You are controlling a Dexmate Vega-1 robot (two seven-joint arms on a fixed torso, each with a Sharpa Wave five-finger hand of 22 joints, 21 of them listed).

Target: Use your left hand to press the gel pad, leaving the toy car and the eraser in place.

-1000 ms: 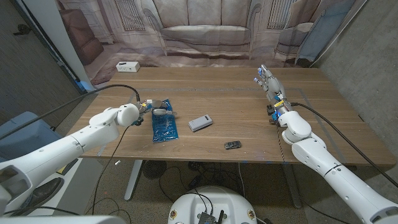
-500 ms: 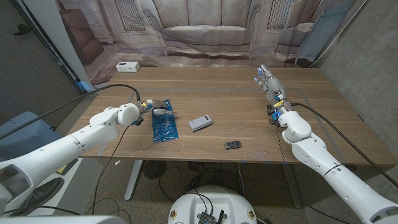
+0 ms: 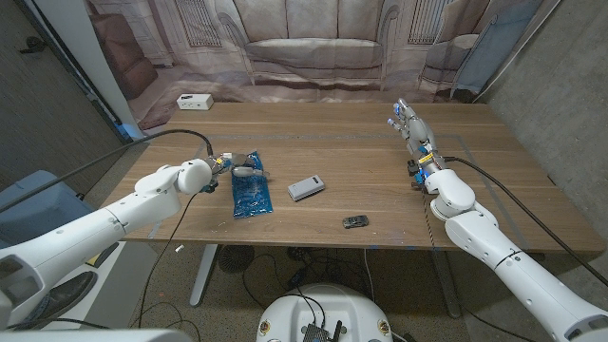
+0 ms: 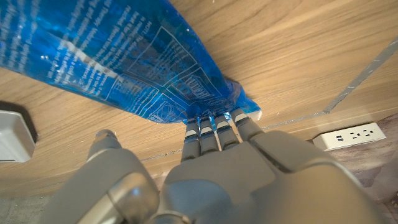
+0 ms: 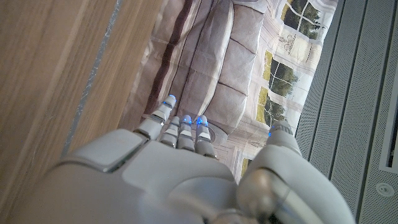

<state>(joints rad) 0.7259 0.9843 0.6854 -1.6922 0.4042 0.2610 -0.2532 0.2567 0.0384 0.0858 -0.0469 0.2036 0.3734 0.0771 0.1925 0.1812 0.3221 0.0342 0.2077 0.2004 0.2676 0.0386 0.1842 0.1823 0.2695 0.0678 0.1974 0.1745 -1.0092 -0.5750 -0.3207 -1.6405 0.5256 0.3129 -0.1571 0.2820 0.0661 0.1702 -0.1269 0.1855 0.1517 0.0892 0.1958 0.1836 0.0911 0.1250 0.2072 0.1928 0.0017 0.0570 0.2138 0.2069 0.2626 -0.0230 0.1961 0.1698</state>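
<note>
The setting is a robot test lab staged as a living room. A printed backdrop (image 3: 313,57) depicting a sofa and windows hangs behind the wooden table (image 3: 332,142). Grey acoustic wall panels (image 3: 560,85) and exposed cabling (image 3: 494,180) confirm a laboratory.

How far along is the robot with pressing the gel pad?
Done: the left hand has reached the blue gel pad. In hand: its fingertips touch the pad's far end, in the left wrist view. The eraser and toy car lie apart, untouched. Left: finishing the press and lifting off.

left robot hand (image 3: 239,167) fingertips down
</note>
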